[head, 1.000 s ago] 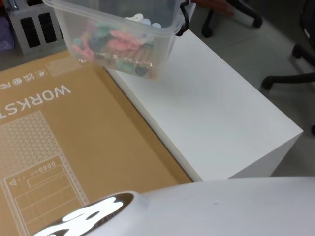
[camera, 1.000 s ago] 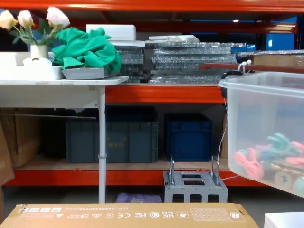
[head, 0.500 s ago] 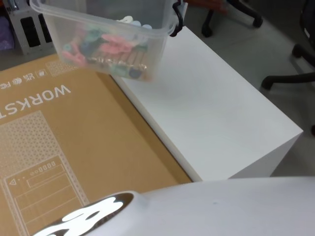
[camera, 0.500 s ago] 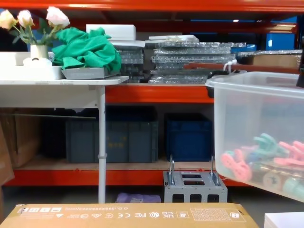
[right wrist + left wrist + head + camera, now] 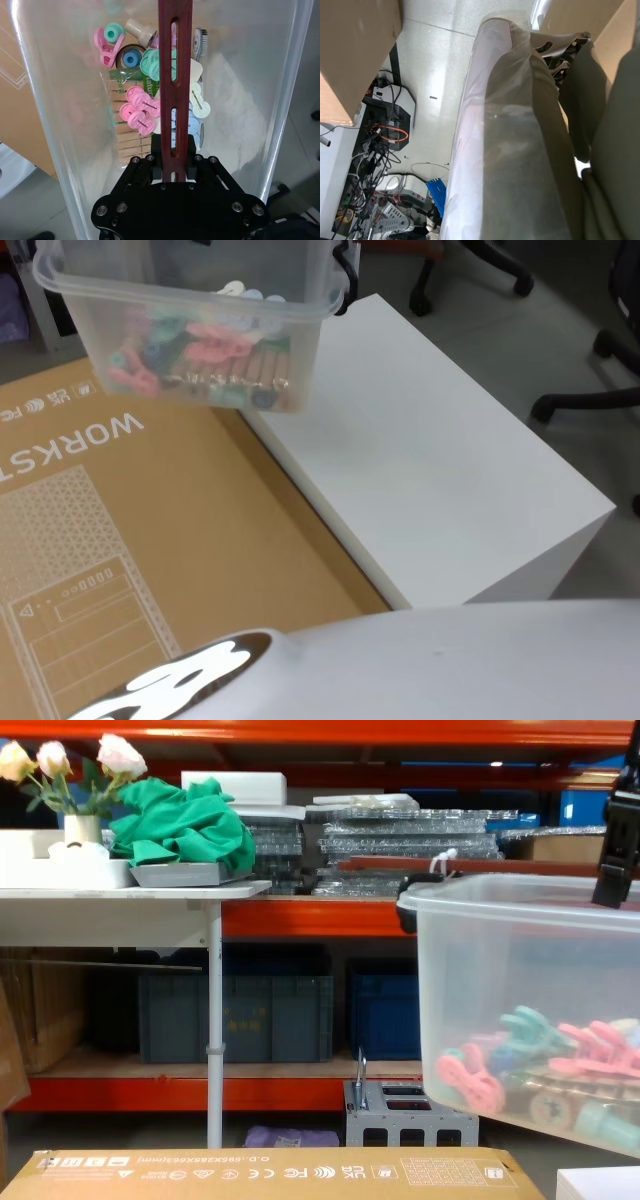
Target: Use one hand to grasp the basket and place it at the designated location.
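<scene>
Your right end effector (image 5: 173,161) clamped on handle bar (image 5: 164,75). Basket (image 5: 190,350) hangs airborne over cardboard box (image 5: 150,540), beside white desk (image 5: 430,460). Grasp and lift done; you have set-down and release left.

The basket (image 5: 500,950) is a milky see-through white with a dark red-brown handle bar (image 5: 175,60), full of pink, teal and pale-blue clips (image 5: 137,112). Right pincer (image 5: 173,162) is black. Tan cardboard box (image 5: 150,540) with white print, plain white worktop (image 5: 430,470), orange shelving (image 5: 320,917).
</scene>
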You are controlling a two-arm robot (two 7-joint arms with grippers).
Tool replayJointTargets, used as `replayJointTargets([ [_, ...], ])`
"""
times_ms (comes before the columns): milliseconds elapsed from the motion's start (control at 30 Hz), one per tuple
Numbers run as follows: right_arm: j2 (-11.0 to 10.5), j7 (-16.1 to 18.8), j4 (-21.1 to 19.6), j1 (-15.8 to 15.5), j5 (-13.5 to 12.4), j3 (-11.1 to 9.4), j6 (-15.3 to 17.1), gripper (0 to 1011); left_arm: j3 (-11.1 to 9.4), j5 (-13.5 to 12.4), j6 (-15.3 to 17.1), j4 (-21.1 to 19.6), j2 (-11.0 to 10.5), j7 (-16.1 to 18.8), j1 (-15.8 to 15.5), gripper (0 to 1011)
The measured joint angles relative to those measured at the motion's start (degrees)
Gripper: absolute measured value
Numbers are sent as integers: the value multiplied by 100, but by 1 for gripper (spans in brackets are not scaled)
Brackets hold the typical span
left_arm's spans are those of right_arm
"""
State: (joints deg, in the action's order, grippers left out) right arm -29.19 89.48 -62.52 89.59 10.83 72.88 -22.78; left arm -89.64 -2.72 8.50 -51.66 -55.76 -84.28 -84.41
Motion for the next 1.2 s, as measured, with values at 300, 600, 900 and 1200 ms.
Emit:
replayJointTargets([
  [300, 143, 39, -11, 68, -158, 104, -262, 239, 0, 0, 0, 1, 0, 0, 1, 0],
  [600, 305, 114, -53, 152, -320, 229, -562, 240, 0, 0, 0, 0, 0, 0, 0, 0],
  [900, 380, 149, -235, 167, -464, 365, -679, 240, 0, 0, 0, 0, 0, 0, 0, 0],
  [1200, 392, 140, -339, 188, -556, 474, -714, 240, 0, 0, 0, 0, 0, 0, 0, 0],
])
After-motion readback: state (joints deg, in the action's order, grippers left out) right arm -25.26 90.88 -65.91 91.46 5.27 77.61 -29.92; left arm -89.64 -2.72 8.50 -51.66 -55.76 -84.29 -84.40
